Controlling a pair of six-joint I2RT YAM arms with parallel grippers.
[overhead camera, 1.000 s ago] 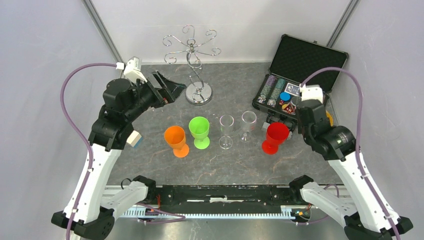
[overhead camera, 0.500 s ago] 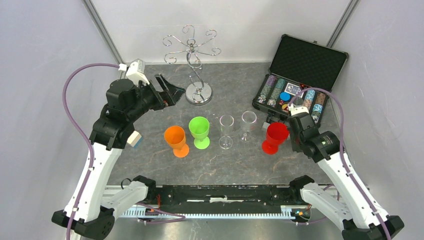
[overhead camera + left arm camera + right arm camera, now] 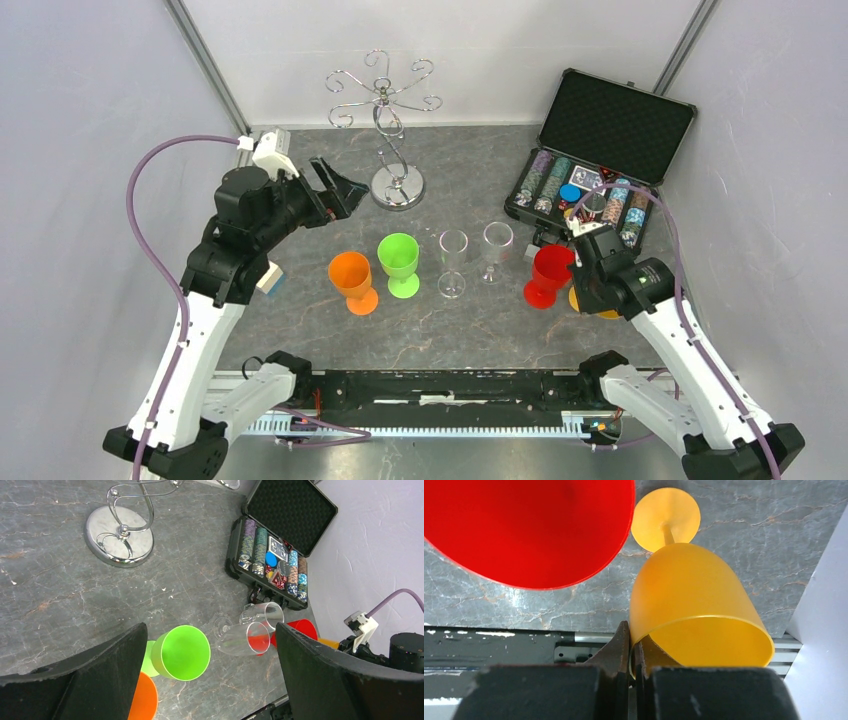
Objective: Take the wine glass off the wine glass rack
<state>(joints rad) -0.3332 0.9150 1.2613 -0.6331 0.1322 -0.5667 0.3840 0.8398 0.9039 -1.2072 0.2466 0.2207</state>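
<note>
The wine glass rack (image 3: 389, 150), shiny silver with a round base and curled arms, stands at the back with no glass hanging on it; its base shows in the left wrist view (image 3: 119, 535). My right gripper (image 3: 632, 650) is shut on the rim of a yellow wine glass (image 3: 694, 595), held upright just right of the red glass (image 3: 529, 525). I cannot tell whether its foot touches the table. From above, only yellow slivers (image 3: 604, 312) show under my right wrist (image 3: 590, 270). My left gripper (image 3: 340, 185) is open and empty, left of the rack's base.
Orange (image 3: 352, 278), green (image 3: 399, 260), two clear (image 3: 453, 258) and red (image 3: 550, 272) glasses stand in a row mid-table. An open black case of poker chips (image 3: 585, 190) sits at the back right. A small blue-white block (image 3: 268, 277) lies by the left arm.
My right arm has come down and forward from beside the chip case to the red glass's right side, carrying the yellow glass. My left gripper has drifted slightly lower.
</note>
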